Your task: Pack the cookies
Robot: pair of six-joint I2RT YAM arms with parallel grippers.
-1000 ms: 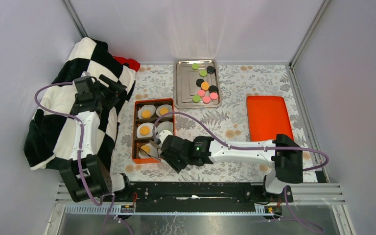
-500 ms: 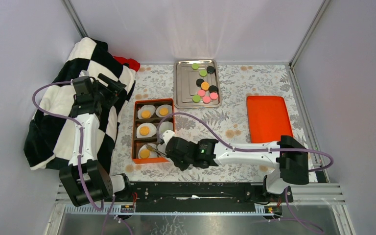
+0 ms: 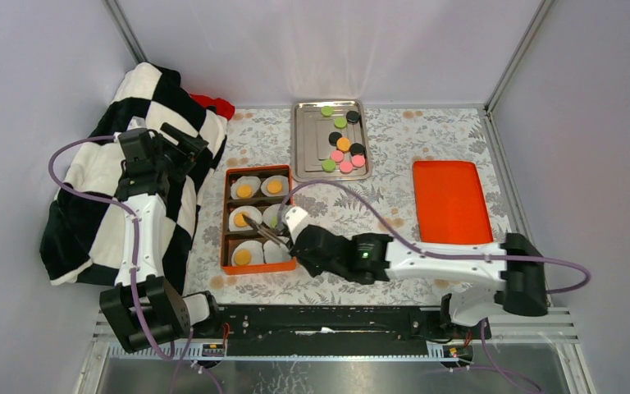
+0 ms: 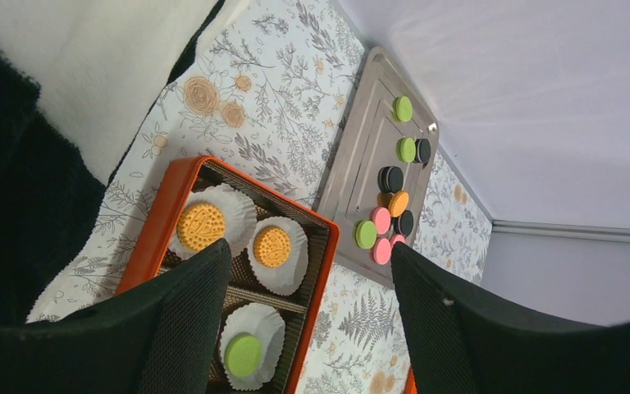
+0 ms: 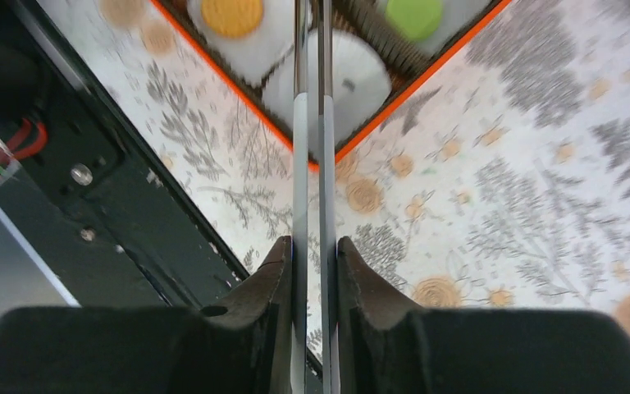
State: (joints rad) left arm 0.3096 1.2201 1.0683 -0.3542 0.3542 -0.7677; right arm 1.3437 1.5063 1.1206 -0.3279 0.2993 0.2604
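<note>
The orange box (image 3: 228, 220) holds white paper liners. Orange cookies lie in the far two liners (image 3: 244, 190), the middle left one and the near left one (image 3: 244, 255). A green cookie (image 4: 243, 355) lies in the middle right liner. The near right liner (image 5: 353, 78) is empty. More cookies (image 3: 343, 145) in green, black, orange and pink lie on the steel tray (image 3: 308, 139). My right gripper (image 3: 295, 234) is shut on metal tongs (image 5: 312, 123) that reach over the box's middle row; their tips are over the middle left liner. My left gripper (image 3: 182, 148) is open and empty above the blanket.
A black-and-white checked blanket (image 3: 90, 205) is heaped along the left side, with a red object (image 3: 213, 104) behind it. An orange lid (image 3: 449, 199) lies flat at the right. Grey walls close in the table on three sides.
My right arm has shifted slightly right and away from the near edge, and the tongs have swung from the box's near left liner to its middle row. The left arm has barely shifted.
</note>
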